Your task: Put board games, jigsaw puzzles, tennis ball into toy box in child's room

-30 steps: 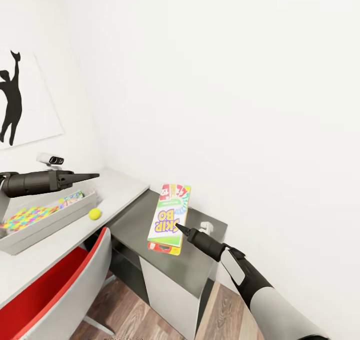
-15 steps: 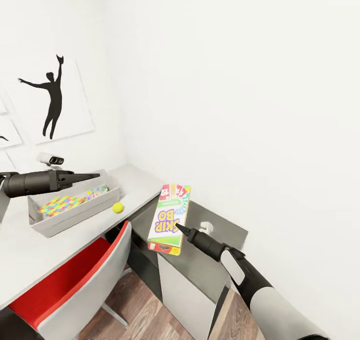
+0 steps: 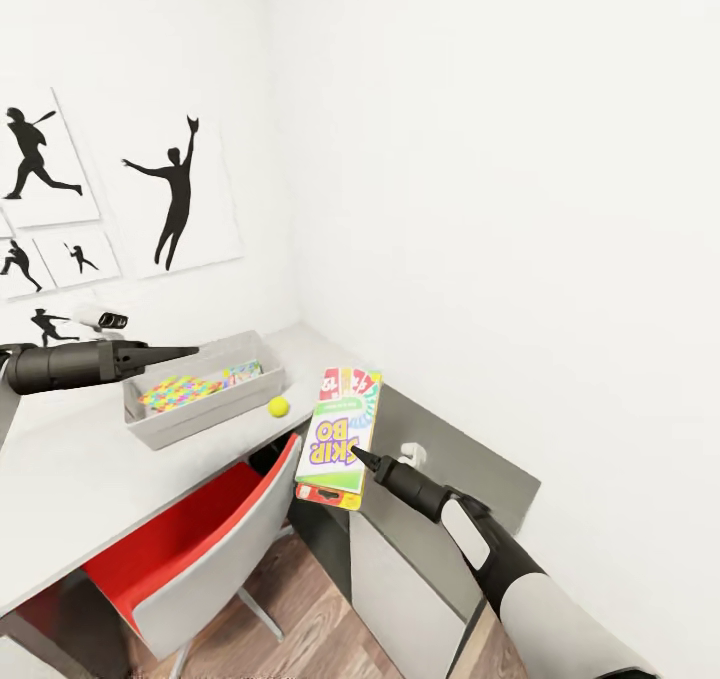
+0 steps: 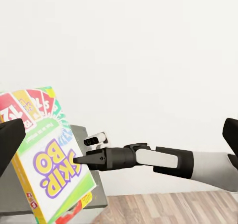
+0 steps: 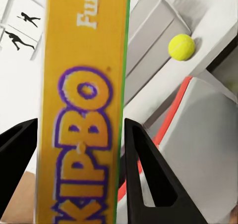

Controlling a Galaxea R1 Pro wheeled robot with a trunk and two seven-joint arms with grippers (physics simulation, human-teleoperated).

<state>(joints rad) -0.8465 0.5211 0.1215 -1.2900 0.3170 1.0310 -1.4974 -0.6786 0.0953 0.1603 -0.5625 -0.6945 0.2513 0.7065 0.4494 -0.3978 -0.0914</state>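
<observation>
My right gripper (image 3: 358, 455) is shut on a white-red-yellow "Skip-Bo" board game (image 3: 339, 435), held upright in the air above the gap between the table (image 3: 70, 479) and the cabinet. The box's yellow edge (image 5: 82, 110) stands between the right fingers (image 5: 144, 169). The toy box (image 3: 190, 414) stands on the table near the corner, with a multicoloured jigsaw puzzle (image 3: 180, 391) and a small printed box (image 3: 243, 371) inside. Beside the bin on the tabletop lies the yellow tennis ball (image 3: 278, 406). My left gripper (image 3: 188, 351) hovers open above the table, left of the toy box.
A red-and-grey chair (image 3: 200, 549) is pushed under the table. A lower dark grey-topped cabinet (image 3: 460, 474) stands against the right wall. Black silhouette pictures (image 3: 180, 194) hang above the table. Wood floor (image 3: 300, 629) lies below.
The camera has turned left, so the table, toy box and ball sit further right in view and more pictures show. Both arms keep their pose, the game still held.
</observation>
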